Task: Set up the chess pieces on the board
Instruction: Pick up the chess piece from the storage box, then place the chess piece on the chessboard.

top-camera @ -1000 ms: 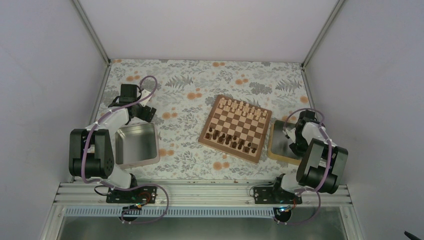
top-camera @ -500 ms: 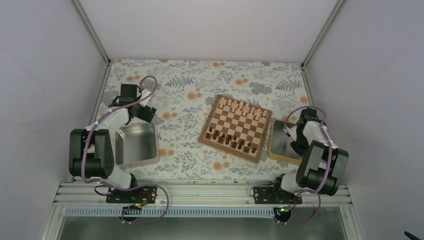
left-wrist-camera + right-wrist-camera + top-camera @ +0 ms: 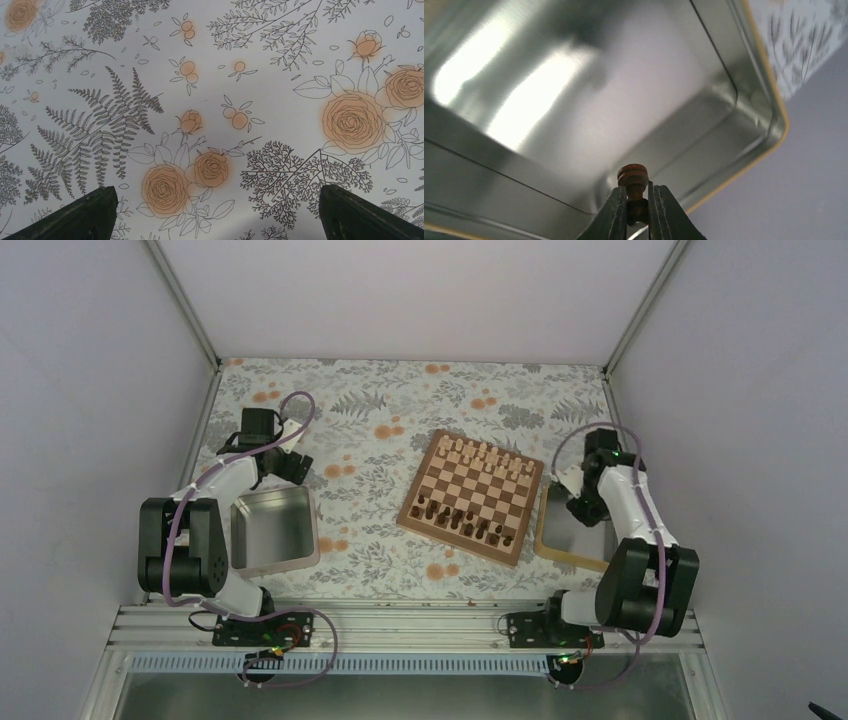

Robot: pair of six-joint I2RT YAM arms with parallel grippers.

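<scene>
The top camera looks down from above and behind the arm bases (image 3: 243, 624) on the whole flowered surface (image 3: 370, 420) and the board (image 3: 471, 497). The left wrist camera faces that surface (image 3: 250, 75) closely, left of the board. The right wrist camera looks very closely into the tray (image 3: 574, 100) right of the board; the top view shares this tray (image 3: 558, 538).

L arm (image 3: 215, 485) fwd, L tool (image 3: 215, 200) wide apart; R arm (image 3: 630, 505) fwd, R tool (image 3: 637, 199) tight on chess piece (image 3: 633, 176).

We can read no text, label, brand, number or sign in any of these views: none on the board (image 3: 470, 497), the floral table cover (image 3: 280, 90) or the metal tray (image 3: 599, 100).
</scene>
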